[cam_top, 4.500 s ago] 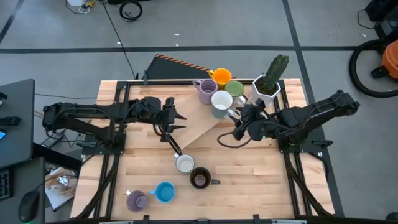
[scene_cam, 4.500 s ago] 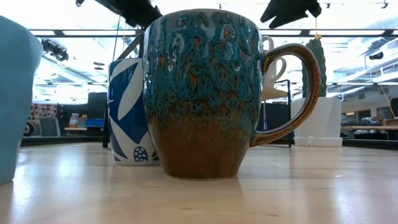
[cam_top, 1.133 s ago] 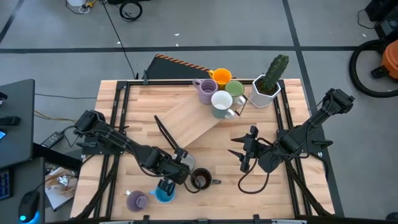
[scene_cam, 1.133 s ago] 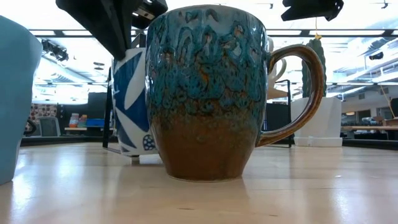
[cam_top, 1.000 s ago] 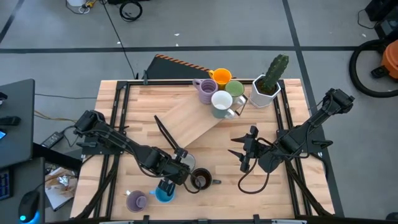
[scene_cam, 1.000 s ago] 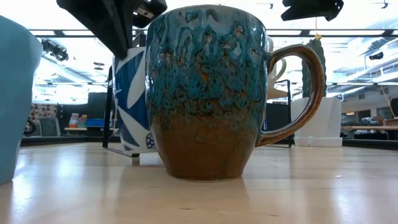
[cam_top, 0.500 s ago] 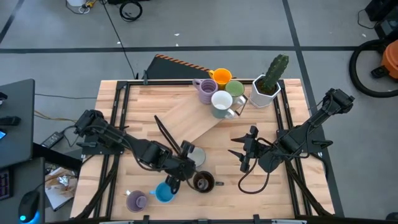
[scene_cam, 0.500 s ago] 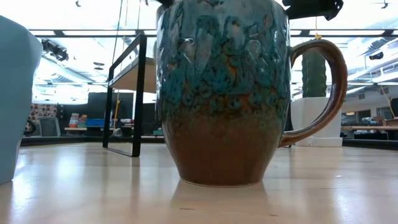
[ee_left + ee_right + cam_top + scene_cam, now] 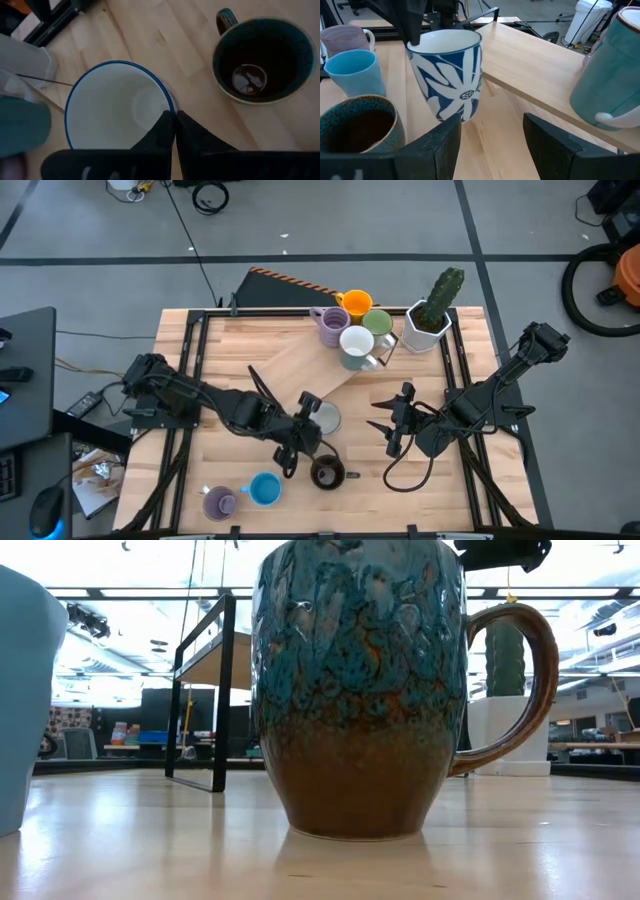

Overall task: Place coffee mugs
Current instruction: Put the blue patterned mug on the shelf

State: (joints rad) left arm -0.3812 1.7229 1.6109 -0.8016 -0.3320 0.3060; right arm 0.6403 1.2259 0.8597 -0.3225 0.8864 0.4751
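Left wrist view: the left gripper has its two dark fingers pressed together on the rim of the white ceramic mug with blue leaf pattern, one inside and one outside the wall, and the right wrist view shows that mug lifted and tilted above the wooden table, just beside the dark brown glazed mug. A glazed rim is hard, slick and chip-prone — a thin-wall pinch like this probably lets a heavy mug swing, so slow moves seem wise. The right gripper waits over the table's right half, fingers spread. Counted in the high view: eight mugs — four clustered on the raised wooden board, four in the near group, one of them held
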